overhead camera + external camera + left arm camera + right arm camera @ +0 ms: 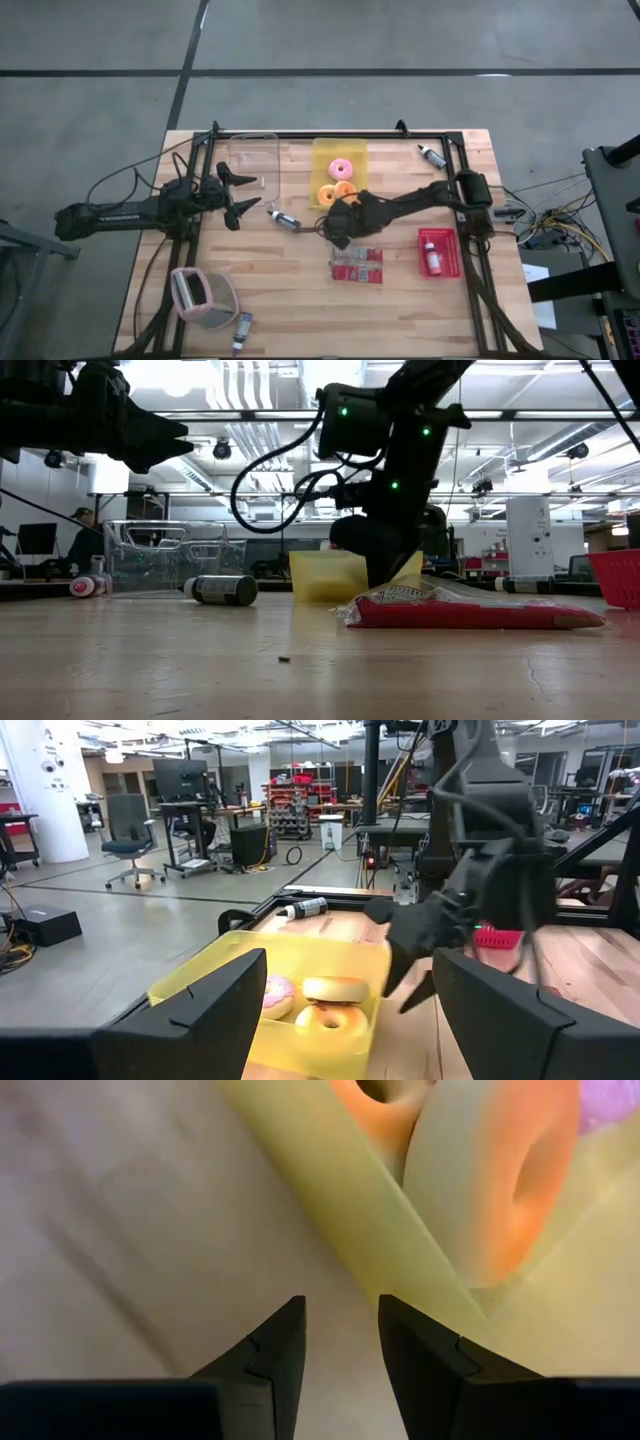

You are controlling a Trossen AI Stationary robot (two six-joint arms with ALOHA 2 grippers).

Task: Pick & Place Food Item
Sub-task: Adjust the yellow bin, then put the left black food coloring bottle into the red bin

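At the table's (300, 300) near edge, towards the left corner, a small tube (242, 331) lies beside a pink-rimmed container (205, 297). Further in, near the middle, a flat red-and-white packet (357, 265) lies on the wood, with a red basket (440, 252) holding a small bottle to its right, by the right edge.

Just beyond the packet the right gripper (335, 235) is down at the table surface, its fingers (270, 1360) drawn close with only a slim gap and nothing between them; they stand on bare wood right beside the near wall of the yellow tray (340, 172). In the low view this arm comes down in front of the tray, behind the packet (470, 610). A dark bottle (283, 218) lies on its side just left of the gripper.

The left gripper (238, 194) hovers above the table near the left edge, jaws spread wide and empty, facing the tray across the table.

The yellow tray sits at the middle towards the far edge and holds the food items: an orange donut (327, 196) and a second orange donut (346, 188) at its near end, touching each other, and a pink-iced donut (340, 169) behind them. From the right wrist the nearest donut (500, 1170) leans against the tray's wall.

A clear plastic bin (254, 162) stands left of the tray, and another bottle (431, 154) lies near the far right corner
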